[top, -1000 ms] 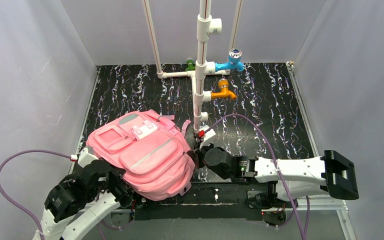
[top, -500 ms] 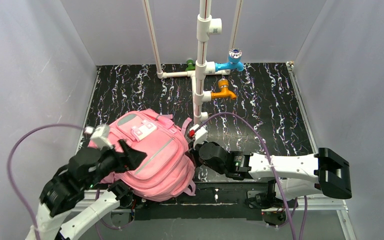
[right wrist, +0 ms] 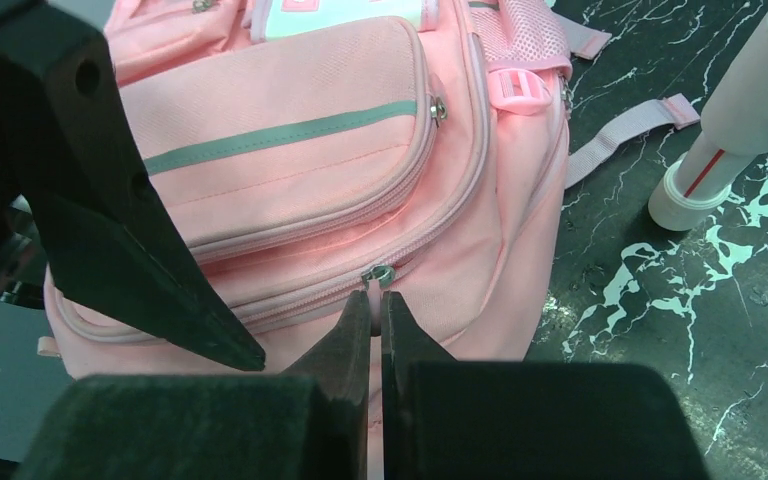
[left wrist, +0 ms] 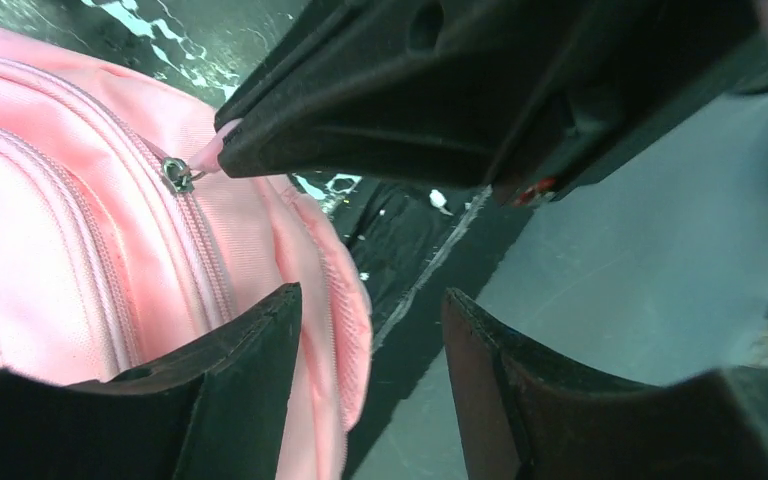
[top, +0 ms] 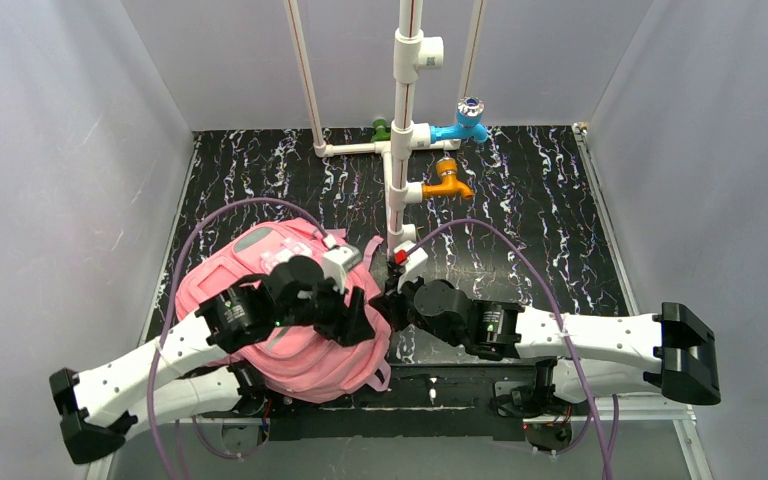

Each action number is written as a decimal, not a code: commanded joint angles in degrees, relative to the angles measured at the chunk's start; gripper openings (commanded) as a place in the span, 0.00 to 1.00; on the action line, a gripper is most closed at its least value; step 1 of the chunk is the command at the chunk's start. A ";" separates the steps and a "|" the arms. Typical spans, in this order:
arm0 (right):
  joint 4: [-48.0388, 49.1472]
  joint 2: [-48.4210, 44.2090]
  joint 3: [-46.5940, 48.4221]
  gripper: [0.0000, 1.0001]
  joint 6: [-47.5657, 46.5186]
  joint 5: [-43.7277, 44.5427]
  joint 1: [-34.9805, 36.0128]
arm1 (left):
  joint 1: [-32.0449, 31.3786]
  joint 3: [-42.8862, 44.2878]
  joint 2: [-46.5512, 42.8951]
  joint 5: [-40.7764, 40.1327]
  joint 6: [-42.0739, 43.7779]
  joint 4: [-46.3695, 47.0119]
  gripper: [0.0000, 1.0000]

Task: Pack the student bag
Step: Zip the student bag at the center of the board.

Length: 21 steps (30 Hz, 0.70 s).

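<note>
Where right end effector pinches its zip pull, pink student bag.

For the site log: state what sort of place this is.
Likely a robot test cell: plain grey walls, a black marbled table, a white pipe stand with taps, two arms at a pink backpack.

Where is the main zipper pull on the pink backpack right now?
Right wrist view, centre: the zipper pull on the student bag is pinched at the tips of the right gripper, with the open left gripper close beside.
</note>
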 commanded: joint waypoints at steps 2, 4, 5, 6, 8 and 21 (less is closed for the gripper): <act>7.79 -4.09 2.29 0.01 2.19 -2.04 0.20 | -8.83 -4.43 -3.18 -24.16 5.53 3.78 0.50; 7.52 -4.24 2.45 0.01 2.11 -2.35 0.20 | -10.16 -5.00 -3.24 -26.65 5.82 3.78 0.48; 7.43 -4.36 2.41 0.01 2.15 -2.45 0.20 | -10.60 -4.91 -2.93 -27.31 6.37 3.73 0.48; 7.41 -4.46 2.37 0.01 2.14 -2.42 0.20 | -10.99 -4.53 -2.35 -27.66 7.05 3.69 0.47; 7.32 -4.70 2.21 0.01 2.29 -2.51 0.20 | -11.56 -3.76 -1.78 -28.55 7.97 3.77 0.48; 7.69 -4.68 3.00 0.01 2.20 -3.35 0.19 | -11.98 -6.33 1.57 -30.64 9.82 2.60 0.44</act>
